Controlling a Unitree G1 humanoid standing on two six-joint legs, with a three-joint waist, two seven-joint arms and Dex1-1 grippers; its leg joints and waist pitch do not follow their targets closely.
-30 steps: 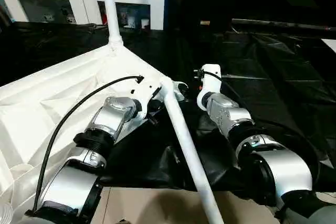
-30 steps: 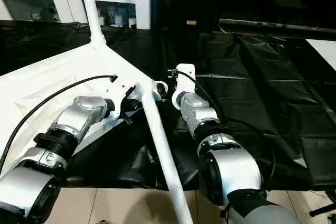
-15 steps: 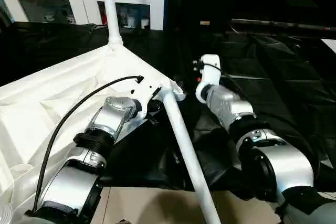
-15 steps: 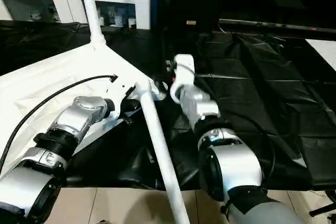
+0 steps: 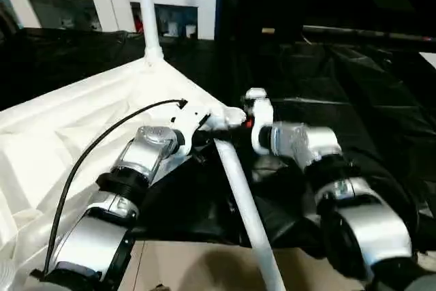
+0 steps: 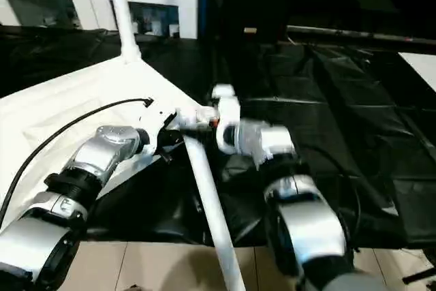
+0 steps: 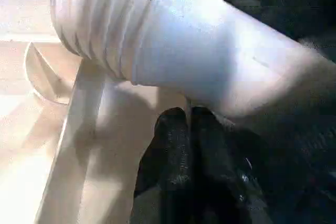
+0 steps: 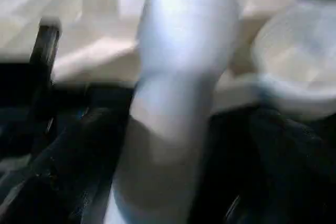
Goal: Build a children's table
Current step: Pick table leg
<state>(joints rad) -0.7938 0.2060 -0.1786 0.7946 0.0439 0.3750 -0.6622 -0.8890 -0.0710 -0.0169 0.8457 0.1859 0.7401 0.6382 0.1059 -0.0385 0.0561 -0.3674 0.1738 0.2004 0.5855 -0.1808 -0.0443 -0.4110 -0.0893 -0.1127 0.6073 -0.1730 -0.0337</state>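
Black sheeting (image 5: 354, 86) over the surface — white tabletop (image 5: 61, 127) upside-down on it

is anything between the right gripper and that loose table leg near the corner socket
Nothing visible. The right gripper has its jaws open on either side of the loose leg, with no object between. The leg's threaded end lies beside the tabletop corner.

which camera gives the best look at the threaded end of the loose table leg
The left wrist view: the leg shows its ribbed end up close, beside an open socket in the tabletop. The eye views show the whole leg running from the tabletop's corner towards the camera, its end hidden among the grippers. The right wrist view shows only a blurred shaft.
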